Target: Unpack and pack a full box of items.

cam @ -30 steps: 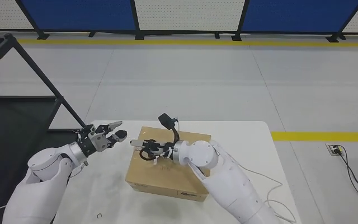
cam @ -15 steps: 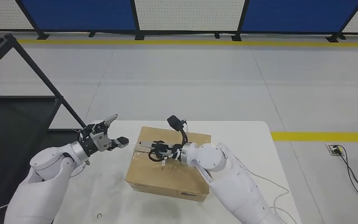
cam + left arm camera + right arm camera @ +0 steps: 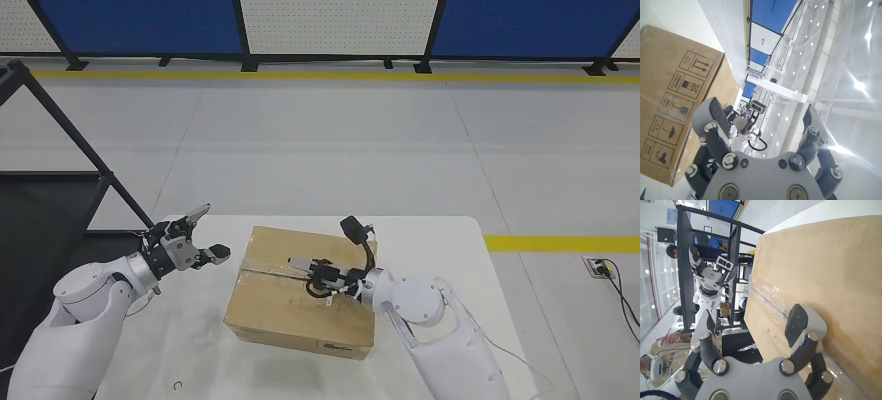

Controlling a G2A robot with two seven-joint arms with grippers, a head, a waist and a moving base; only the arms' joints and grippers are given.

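Observation:
A shut cardboard box (image 3: 290, 300) with a taped seam along its top stands in the middle of the white table (image 3: 440, 240). My right gripper (image 3: 306, 272) lies low over the box top near the seam, open, holding nothing. In the right wrist view one of its fingers (image 3: 797, 325) rests against the box top (image 3: 829, 266) beside the clear tape (image 3: 770, 298). My left gripper (image 3: 198, 236) hovers off the box's left end, open and empty. The left wrist view shows the box side (image 3: 677, 91) with handling symbols beside the left gripper (image 3: 762, 117).
A black metal rack (image 3: 60, 150) stands off the table's left side. A small dark ring (image 3: 177, 385) lies near the table's front left. A thin cable (image 3: 490, 335) trails over the table on the right. Bare table surrounds the box.
My right gripper has slid rightward along the box top, away from the left end. The left gripper's fingers spread wider early on and have kept still since.

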